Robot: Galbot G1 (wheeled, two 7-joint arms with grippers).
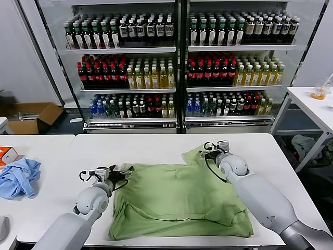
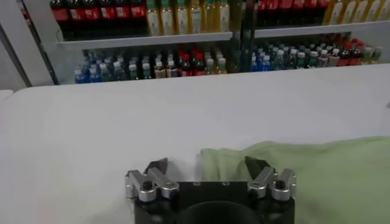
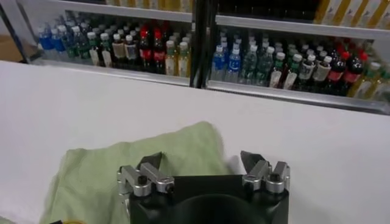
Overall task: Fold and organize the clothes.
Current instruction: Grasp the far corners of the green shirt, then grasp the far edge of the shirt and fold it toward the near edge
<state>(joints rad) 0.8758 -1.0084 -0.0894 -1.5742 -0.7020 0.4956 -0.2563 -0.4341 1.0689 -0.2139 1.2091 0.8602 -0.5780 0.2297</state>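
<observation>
At lower centre the green polo shirt (image 1: 179,200) lies flat, its long axis left to right. The left gripper (image 1: 118,174), jaws wide, straddles its left corner; the right gripper (image 1: 208,151), equally wide, sits at its upper right corner.

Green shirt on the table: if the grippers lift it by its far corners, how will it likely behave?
The green shirt lies flat, wrinkled and partly folded, so it probably drapes limply. It looks thin, likely light. On the smooth white table it may slide when pushed.
</observation>
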